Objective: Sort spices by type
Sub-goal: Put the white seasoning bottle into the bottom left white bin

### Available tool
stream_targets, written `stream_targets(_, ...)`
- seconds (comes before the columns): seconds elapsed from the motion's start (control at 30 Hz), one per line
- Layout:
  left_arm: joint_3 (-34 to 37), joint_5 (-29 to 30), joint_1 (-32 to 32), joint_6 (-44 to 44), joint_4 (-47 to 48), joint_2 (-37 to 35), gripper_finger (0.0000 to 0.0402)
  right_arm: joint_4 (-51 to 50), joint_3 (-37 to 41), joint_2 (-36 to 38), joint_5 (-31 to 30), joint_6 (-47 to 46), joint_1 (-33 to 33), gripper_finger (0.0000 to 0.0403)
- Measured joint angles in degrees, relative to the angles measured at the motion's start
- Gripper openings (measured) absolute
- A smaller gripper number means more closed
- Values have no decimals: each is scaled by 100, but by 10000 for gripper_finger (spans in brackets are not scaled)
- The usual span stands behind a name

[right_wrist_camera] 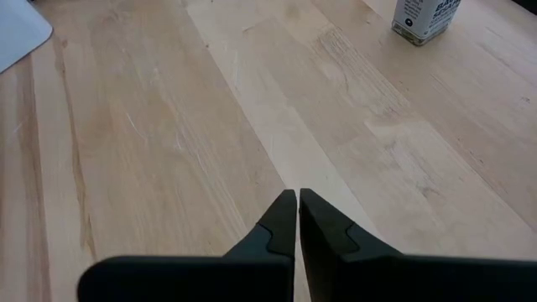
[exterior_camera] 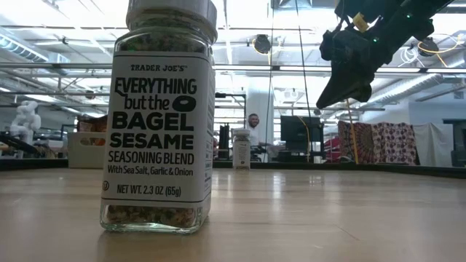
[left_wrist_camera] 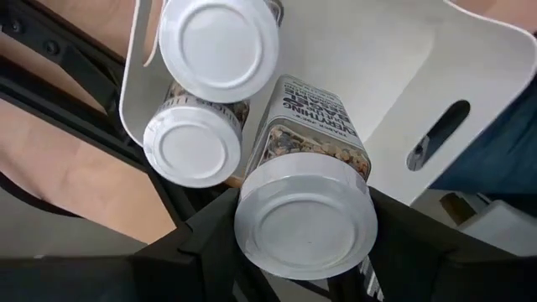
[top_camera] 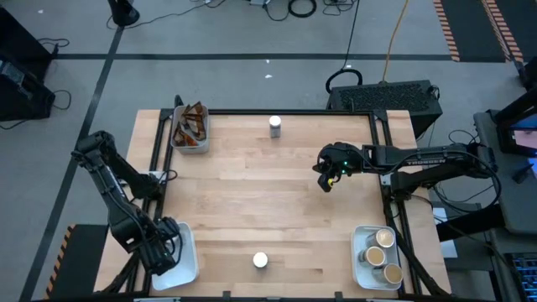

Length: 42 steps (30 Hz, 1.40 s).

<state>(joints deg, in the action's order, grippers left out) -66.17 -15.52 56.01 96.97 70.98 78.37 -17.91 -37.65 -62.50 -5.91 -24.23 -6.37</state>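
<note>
Step in hand: left arm lowering a white-lidded glass seasoning jar (left_wrist_camera: 307,197) into the white rectangular plastic tray (top_camera: 186,260) at about 7 o'clock on the pale wooden table (top_camera: 268,201) — judged a placement not yet let go.
Left gripper: left gripper (left_wrist_camera: 304,252) sits over that tray; its dark fingers (left_wrist_camera: 210,239) clasp the jar on both sides just under the lid, jar tilted, label facing up.
Tray contents: two more white-lidded jars (left_wrist_camera: 220,46) and (left_wrist_camera: 191,144) already stand inside, close together near one corner — the held jar hangs just beside the nearer one.
How to do it well: bring the jar upright before release; aim for bare tray floor next to the pair, not on top of a lid; part the fingers only once the base rests flat, then lift straight up.
Risk: a tilted release could tip it into its neighbours.
Right gripper: right gripper (right_wrist_camera: 297,210) hangs above bare wood at about 3 o'clock, fingers pressed together, holding nothing.
Left to sort: one white-lidded jar (top_camera: 275,126) at 12 o'clock, another (top_camera: 260,260) at 6 o'clock.
Other groups: tan-lidded jars (top_camera: 379,252) in the 5 o'clock tray (top_camera: 359,264); dark crinkly sachets (top_camera: 191,126) in the 11 o'clock tray (top_camera: 201,144).
</note>
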Motion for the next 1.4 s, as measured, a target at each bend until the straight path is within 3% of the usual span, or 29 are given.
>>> stream_targets(0.87,0,-402,0,-899,-15,939,214,-20,0,0,2,5,0,0)
stream_targets(1.13,0,-441,0,-892,15,1051,289,-29,0,0,2,5,1,0)
stream_targets(1.4,0,-722,-84,-891,32,1051,297,-31,0,0,2,5,0,0)
